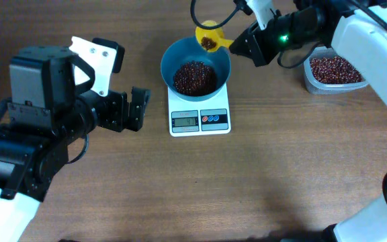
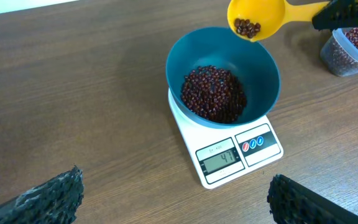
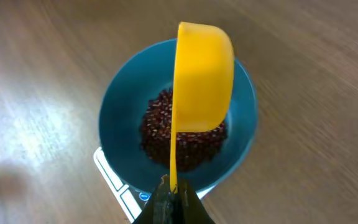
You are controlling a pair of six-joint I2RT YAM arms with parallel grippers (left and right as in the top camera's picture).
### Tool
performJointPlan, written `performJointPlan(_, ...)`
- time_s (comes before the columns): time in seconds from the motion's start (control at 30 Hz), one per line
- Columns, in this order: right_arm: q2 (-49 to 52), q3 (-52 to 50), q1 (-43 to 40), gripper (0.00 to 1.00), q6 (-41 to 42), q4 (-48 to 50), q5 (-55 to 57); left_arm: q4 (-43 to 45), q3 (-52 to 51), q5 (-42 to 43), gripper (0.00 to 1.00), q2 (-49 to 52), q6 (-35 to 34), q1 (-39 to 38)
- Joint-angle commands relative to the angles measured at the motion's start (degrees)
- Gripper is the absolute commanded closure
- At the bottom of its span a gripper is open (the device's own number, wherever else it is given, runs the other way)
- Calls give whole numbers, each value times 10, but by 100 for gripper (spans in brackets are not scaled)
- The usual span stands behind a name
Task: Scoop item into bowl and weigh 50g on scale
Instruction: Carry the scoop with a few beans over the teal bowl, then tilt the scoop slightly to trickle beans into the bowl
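The teal-blue bowl (image 1: 177, 56) stands on the white scale (image 1: 199, 120) and holds a heap of dark reddish-brown beans (image 1: 194, 78). The display (image 2: 220, 158) reads about 47. My right gripper (image 1: 242, 44) is shut on the handle of a yellow scoop (image 1: 209, 38), which is tilted above the bowl's far rim with a few beans in it (image 2: 247, 27). The right wrist view shows the scoop (image 3: 202, 74) over the bowl (image 3: 118, 99), jaws (image 3: 174, 193) clamped on its handle. My left gripper (image 1: 140, 108) is open and empty, left of the scale; its fingers (image 2: 178, 196) frame bare table.
A clear plastic tub (image 1: 314, 79) with more beans (image 1: 334, 68) stands at the back right, behind my right arm; it also shows in the left wrist view (image 2: 339, 59). The wooden table (image 1: 247, 181) spreads in front of the scale.
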Motion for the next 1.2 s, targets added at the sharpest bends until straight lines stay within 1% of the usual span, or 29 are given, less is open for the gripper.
performJointPlan(0.0,-30,13,13,96,-4,1,-14,1,3,6,1,0,9,2)
performJointPlan(0.03,-26,13,14,96,-4,-1,43,1,3,6,1,0,9,2)
performJointPlan(0.07,-33,15,14,96,-4,-3,3,1,3,6,1,0,9,2)
performJointPlan(0.1,-38,16,16,96,-4,0,-10,1,3,6,1,0,9,2)
performJointPlan(0.13,-34,16,17,96,-4,0,63,1,3,6,1,0,9,2)
performJointPlan(0.17,-37,18,17,96,-4,-1,54,1,3,6,1,0,9,2)
performJointPlan(0.2,-43,21,20,96,-4,1,-1,1,3,6,1,0,9,2)
performJointPlan(0.37,-44,21,21,96,-4,2,-29,1,3,6,1,0,9,2)
performJointPlan(0.7,-46,21,17,96,-3,2,-38,1,3,6,1,0,9,2)
performJointPlan(0.73,-47,21,17,96,-4,1,-61,1,3,6,1,0,9,2)
performJointPlan(0.77,-40,19,17,96,-4,-5,-17,1,3,6,1,0,9,2)
performJointPlan(0.8,-38,20,17,96,-4,-9,3,1,3,6,1,0,9,2)
performJointPlan(0.87,-47,23,17,96,-4,10,-97,1,3,6,1,0,9,2)
performJointPlan(0.93,-46,23,17,96,-4,8,-46,1,3,6,1,0,9,2)
performJointPlan(1.17,-46,23,17,96,-3,8,-51,1,3,6,1,0,9,2)
